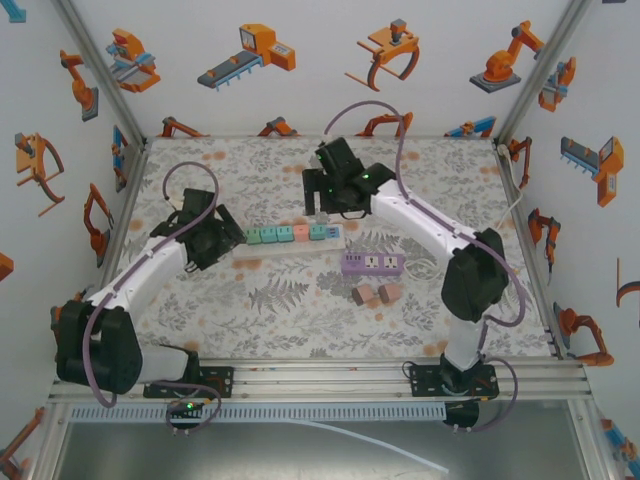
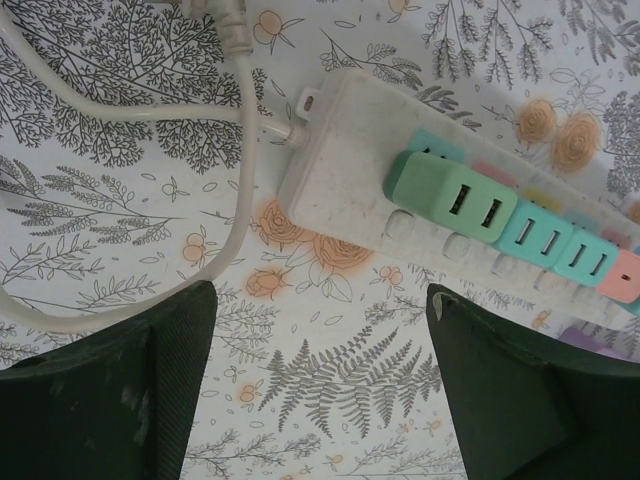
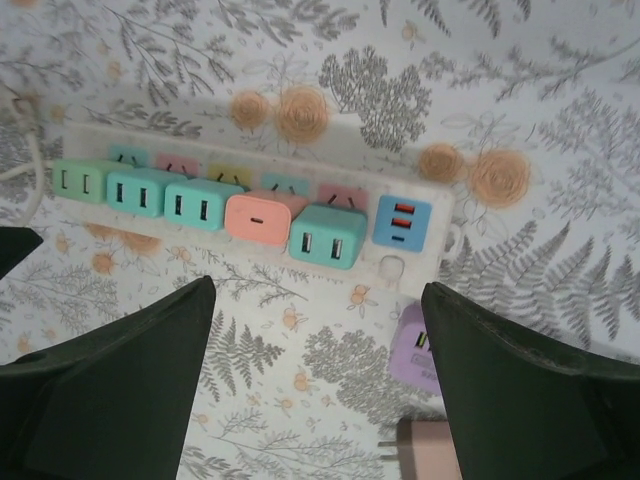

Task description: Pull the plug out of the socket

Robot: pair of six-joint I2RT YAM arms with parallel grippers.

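White socket strip (image 3: 440, 225) with 5 plugs (image 3: 258, 218)

White walls (image 1: 310, 70) printed with orange robot pictures stood on three sides. A grey leafy cloth (image 1: 300, 300) lay between them, with an aluminium rail (image 1: 320, 378) at its near edge.

White-shelled left arm (image 1: 150, 265) and right arm (image 1: 420, 215) wear black joint housings (image 1: 475, 278), looping mauve cables (image 1: 375, 104), small green indicator lights (image 1: 181, 406) and matte black fingers (image 2: 110, 390), scuffed pale in places.
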